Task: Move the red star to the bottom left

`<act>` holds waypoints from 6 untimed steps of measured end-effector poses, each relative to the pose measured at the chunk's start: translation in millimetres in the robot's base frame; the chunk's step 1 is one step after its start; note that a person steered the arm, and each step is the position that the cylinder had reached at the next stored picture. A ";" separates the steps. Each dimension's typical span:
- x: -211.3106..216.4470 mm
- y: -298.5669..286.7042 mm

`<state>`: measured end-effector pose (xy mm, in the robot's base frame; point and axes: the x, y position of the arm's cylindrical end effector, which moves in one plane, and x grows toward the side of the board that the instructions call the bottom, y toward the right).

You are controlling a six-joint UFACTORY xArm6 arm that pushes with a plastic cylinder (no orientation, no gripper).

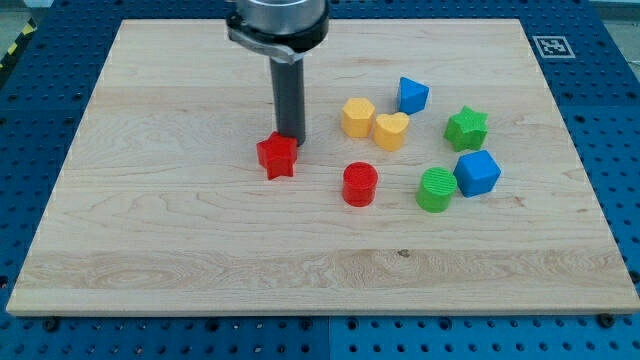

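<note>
A pale wooden board (150,250) lies on a blue perforated table (30,90), with a small black-and-white marker tag (553,46) at the board's top right corner. The red star-shaped block (277,155) sits a little left of the board's centre, well apart from the bottom left corner. My tip (291,141) stands at the star's upper right edge, touching it or very nearly so; the dark rod rises straight up from there to the grey mount at the view's top. There are no jaws on this arm, only the rod, so nothing is clamped.

To the view's right of the star lies a red cylinder (360,184), near but apart. Above that, a yellow hexagonal block (357,117) and a yellow heart-shaped block (391,130) sit touching each other. A blue angular block (412,95) lies just above them. Further right are a green star-shaped block (467,128), a blue cube-like block (477,173) and a green ribbed cylinder (436,190), the last two touching.
</note>
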<state>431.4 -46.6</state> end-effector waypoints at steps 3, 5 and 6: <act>78.7 -8.9; 100.7 -35.5; 101.9 -50.6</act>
<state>533.3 -97.2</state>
